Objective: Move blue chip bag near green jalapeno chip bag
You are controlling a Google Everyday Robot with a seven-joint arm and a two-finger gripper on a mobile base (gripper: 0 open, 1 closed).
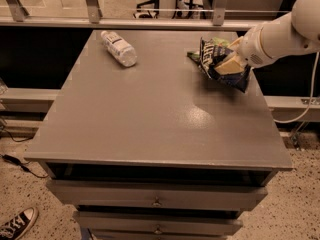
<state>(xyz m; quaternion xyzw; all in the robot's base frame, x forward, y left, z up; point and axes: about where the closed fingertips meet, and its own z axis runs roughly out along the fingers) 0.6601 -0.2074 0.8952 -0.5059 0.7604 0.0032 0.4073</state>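
My gripper (227, 64) comes in from the right on a white arm and is opening to let go of the blue chip bag (212, 58), a dark navy crinkly bag with white lettering. It is just above the grey table's (150, 109) far right part. The green jalapeno chip bag (216, 42) shows only as bright green slivers behind and left of the blue bag, mostly hidden by it. The blue bag is right against or in front of the green one.
A clear plastic water bottle (118, 47) lies on its side at the table's far left. A railing (150, 21) runs behind the table. Drawers (157, 201) sit under the tabletop. A cable (300, 114) hangs at the right. A shoe (17, 224) is on the floor, bottom left.
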